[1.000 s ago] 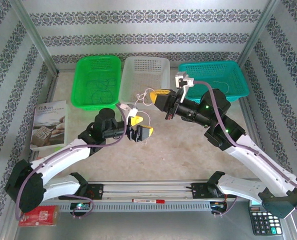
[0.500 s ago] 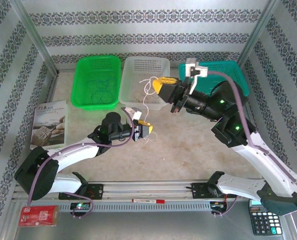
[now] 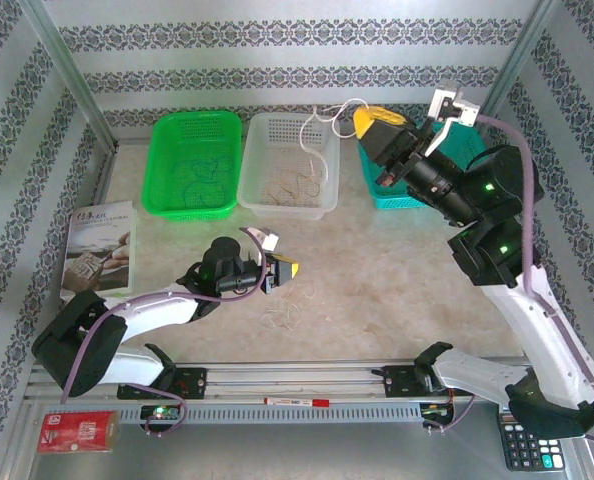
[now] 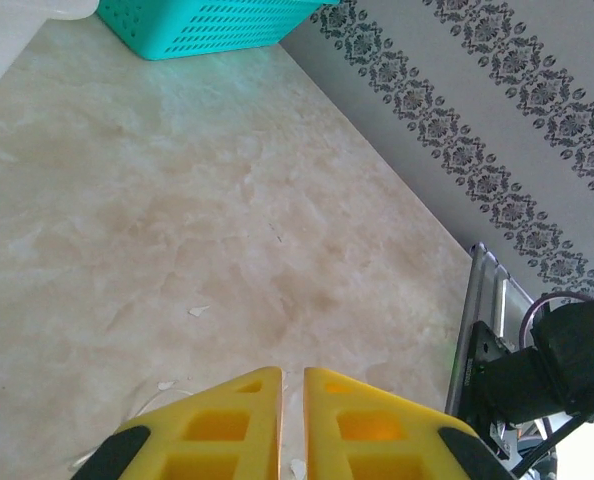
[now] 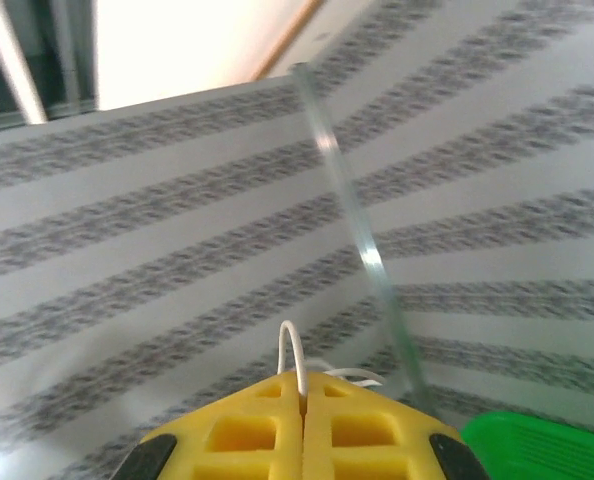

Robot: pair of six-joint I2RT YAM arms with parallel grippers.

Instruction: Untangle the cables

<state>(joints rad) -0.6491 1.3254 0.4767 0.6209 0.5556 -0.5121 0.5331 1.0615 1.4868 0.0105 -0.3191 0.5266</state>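
Note:
My right gripper (image 3: 359, 118) is raised high over the gap between the white and teal baskets. It is shut on a thin white cable (image 3: 325, 118). That cable loops out to the left and hangs down toward the white basket. In the right wrist view the white cable (image 5: 289, 345) arches out of the closed yellow fingers of the right gripper (image 5: 304, 378). My left gripper (image 3: 293, 268) sits low over the table, and its jaws stand almost together with a thin slit and nothing visible between them. A wispy pale tangle of cables (image 3: 282, 312) lies on the table just in front of it.
A green basket (image 3: 192, 125) holding thin cables, a white basket (image 3: 322, 205) with pale strands and a teal basket (image 3: 477, 150) line the back. A booklet (image 3: 99, 250) lies at the left. A calculator (image 3: 530, 442) and a red pack (image 3: 77, 432) sit by the near rail.
My right gripper has risen and swung back to the right, pulling the white cable up and away. The left gripper has dropped lower and its jaws have closed up.

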